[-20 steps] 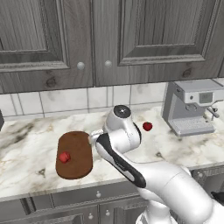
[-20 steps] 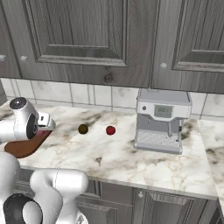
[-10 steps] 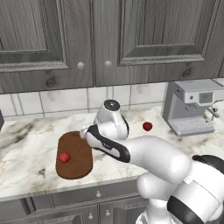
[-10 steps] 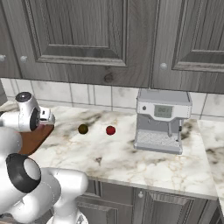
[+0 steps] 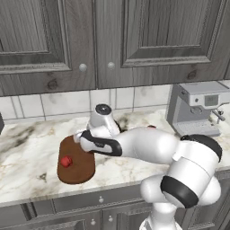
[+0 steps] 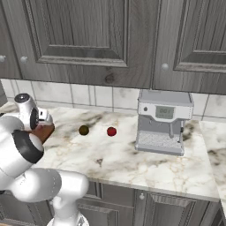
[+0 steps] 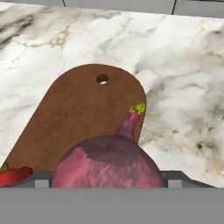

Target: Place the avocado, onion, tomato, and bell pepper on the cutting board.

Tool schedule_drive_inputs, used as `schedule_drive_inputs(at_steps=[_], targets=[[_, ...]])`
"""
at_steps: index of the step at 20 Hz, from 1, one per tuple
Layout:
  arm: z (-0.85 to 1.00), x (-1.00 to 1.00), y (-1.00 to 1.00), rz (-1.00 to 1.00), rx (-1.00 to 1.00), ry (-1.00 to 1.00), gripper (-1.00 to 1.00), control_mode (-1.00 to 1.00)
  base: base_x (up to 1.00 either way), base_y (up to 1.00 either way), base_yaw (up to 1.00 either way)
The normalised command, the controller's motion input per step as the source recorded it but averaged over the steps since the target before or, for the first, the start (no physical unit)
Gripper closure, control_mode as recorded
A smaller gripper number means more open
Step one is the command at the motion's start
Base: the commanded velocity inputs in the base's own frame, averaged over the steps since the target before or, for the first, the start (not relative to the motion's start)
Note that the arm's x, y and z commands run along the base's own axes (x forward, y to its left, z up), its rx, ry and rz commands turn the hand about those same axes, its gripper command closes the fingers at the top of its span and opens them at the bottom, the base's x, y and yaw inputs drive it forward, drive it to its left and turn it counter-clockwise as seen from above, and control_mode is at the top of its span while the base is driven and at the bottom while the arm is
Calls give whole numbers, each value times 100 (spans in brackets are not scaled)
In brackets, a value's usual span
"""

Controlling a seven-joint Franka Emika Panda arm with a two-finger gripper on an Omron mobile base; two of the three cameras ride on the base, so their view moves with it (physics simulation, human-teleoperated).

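My gripper is shut on the onion, a dusty pink-purple ball with a green-tipped sprout. It hangs over the far end of the dark brown cutting board. The bell pepper lies on the board, and its red edge shows at the lower left of the hand view. From the left base view the gripper hovers at the board's far end. The avocado and the tomato rest side by side on the counter, to the right of the board.
A grey coffee machine stands on the marble counter to the right of the tomato. Grey cabinets hang above the tiled back wall. The board has a hanging hole at its far rounded end.
The arm has swung left, carrying the onion from the board's right edge to over the board. The avocado, tomato and bell pepper have stayed where they were.
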Motion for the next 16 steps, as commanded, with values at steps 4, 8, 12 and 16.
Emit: schedule_drive_inputs(at_steps=[4, 8, 12, 16], targets=[[-29, 30, 20, 0, 0, 3, 100, -100, 0, 0, 0], [-21, 27, 4, 0, 0, 3, 100, -100, 0, 0, 0], [-24, 23, 4, 0, 0, 3, 100, -100, 0, 0, 0], [-23, 14, 15, 0, 0, 2, 100, -100, 0, 0, 0]])
